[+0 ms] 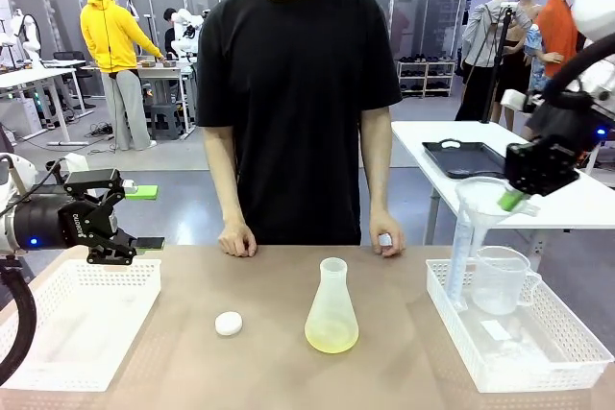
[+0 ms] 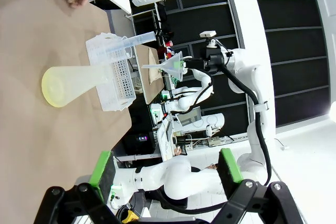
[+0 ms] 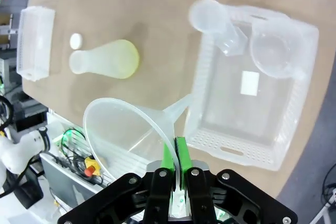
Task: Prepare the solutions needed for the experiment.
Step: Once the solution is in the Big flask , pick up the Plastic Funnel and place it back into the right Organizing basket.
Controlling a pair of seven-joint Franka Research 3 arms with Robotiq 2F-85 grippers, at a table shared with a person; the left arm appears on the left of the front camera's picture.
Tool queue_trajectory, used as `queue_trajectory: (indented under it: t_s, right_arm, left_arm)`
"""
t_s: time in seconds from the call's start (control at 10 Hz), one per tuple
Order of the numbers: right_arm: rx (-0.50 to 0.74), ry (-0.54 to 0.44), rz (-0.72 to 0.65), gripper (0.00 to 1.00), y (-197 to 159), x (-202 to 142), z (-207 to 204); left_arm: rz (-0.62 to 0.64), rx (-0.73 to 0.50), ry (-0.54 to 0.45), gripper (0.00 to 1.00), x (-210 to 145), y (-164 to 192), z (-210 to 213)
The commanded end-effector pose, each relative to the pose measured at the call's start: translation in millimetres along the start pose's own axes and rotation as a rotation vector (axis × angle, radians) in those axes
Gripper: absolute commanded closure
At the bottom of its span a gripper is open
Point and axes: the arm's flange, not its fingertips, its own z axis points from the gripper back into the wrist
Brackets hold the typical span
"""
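The solutions (image 1: 332, 335) (a pale yellow-green liquid) lay at the bottom of the conical flask (image 1: 332, 285), which stood upright in the middle of the tabletop (image 1: 192, 372). The right gripper (image 3: 175, 153) had its jaws closed on the rim of the funnel (image 3: 126, 124), in the air near the white basket (image 1: 567, 357). The left gripper (image 1: 144, 218) had its jaws wide open and held nothing

From the flask (image 1: 332, 306) mid-worktop (image 1: 192, 372), the solutions (image 1: 332, 337) in it: cap (image 1: 228, 324) just left, basket (image 1: 86, 328) farther left. To the right is a second basket (image 1: 543, 357) with beaker (image 1: 502, 280) and cylinder (image 1: 461, 252) in it. Above that is the funnel (image 1: 483, 196) in my right end effector (image 1: 514, 201). The person's hands (image 1: 237, 239) are behind.
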Motion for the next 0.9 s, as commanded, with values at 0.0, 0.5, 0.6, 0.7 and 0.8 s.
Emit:
queue_trajectory:
  t_s: [0.0, 0.5, 0.6, 0.7, 0.8]
  right_arm:
    - [-0.003, -0.012, -0.089, 1.00, -10, -10, 1]
    - [0.006, -0.010, -0.083, 1.00, -27, -11, 4]
    - [0.006, -0.010, -0.083, 1.00, -27, -11, 4]
    - [-0.008, -0.016, -0.099, 0.96, -27, -11, 6]
    - [0.011, 0.011, -0.161, 0.96, -31, -8, -10]
  left_arm:
    - [0.014, -0.019, -0.002, 0.00, 0, -2, -1]
    - [0.014, -0.019, -0.002, 0.00, 0, -2, -1]
    - [0.014, -0.019, -0.002, 0.00, 0, -2, -1]
    - [0.014, -0.019, -0.002, 0.00, 0, -2, -1]
    - [0.014, -0.019, -0.002, 0.00, 0, -2, -1]
